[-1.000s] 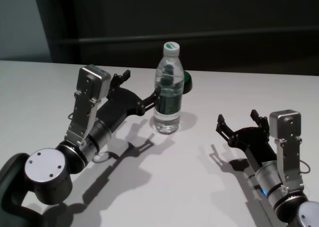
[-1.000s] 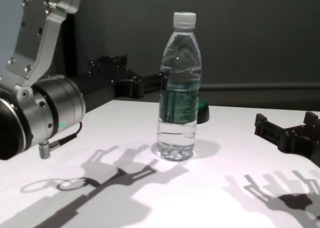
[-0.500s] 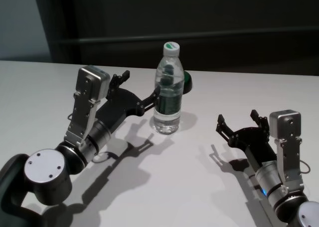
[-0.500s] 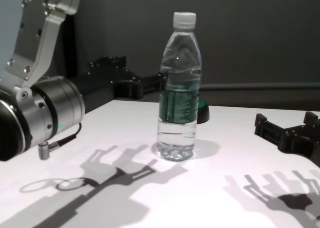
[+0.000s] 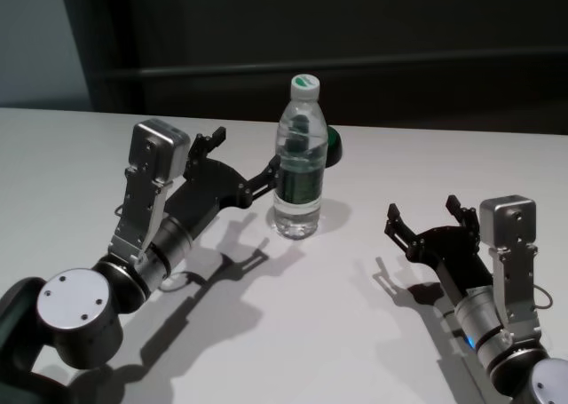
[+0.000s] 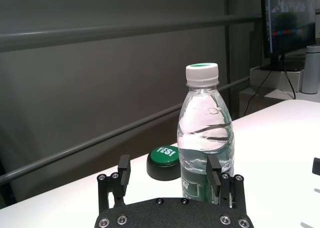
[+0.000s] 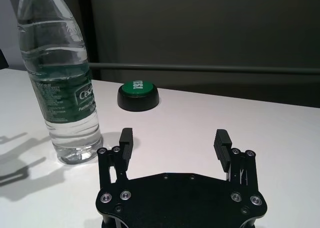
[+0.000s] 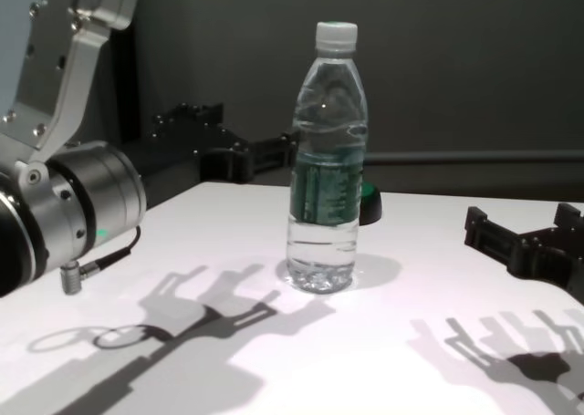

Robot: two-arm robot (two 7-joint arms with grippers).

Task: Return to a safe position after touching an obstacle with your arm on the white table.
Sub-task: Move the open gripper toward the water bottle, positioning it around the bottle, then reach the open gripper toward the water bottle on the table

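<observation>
The obstacle, a clear water bottle point(image 5: 298, 164) with a white cap and a dark green label, stands upright on the white table point(image 5: 355, 333). My left gripper point(image 5: 244, 153) hovers open just left of the bottle. One fingertip point(image 5: 271, 166) is very close to the label, and I cannot tell if it touches. In the left wrist view the bottle point(image 6: 205, 138) stands behind one finger point(image 6: 214, 169) of the open left gripper point(image 6: 169, 168). Further right and nearer to me, my right gripper point(image 5: 422, 209) rests open and empty, well clear of the bottle point(image 7: 62, 87).
A small green-topped button point(image 7: 138, 94) on a black base sits just behind the bottle, near the table's far edge. A dark wall with a horizontal rail runs behind the table. Both arms cast shadows on the white surface.
My left arm has drawn slightly back and to the left, so its fingertip sits a little farther from the bottle. The bottle and the right arm have not moved.
</observation>
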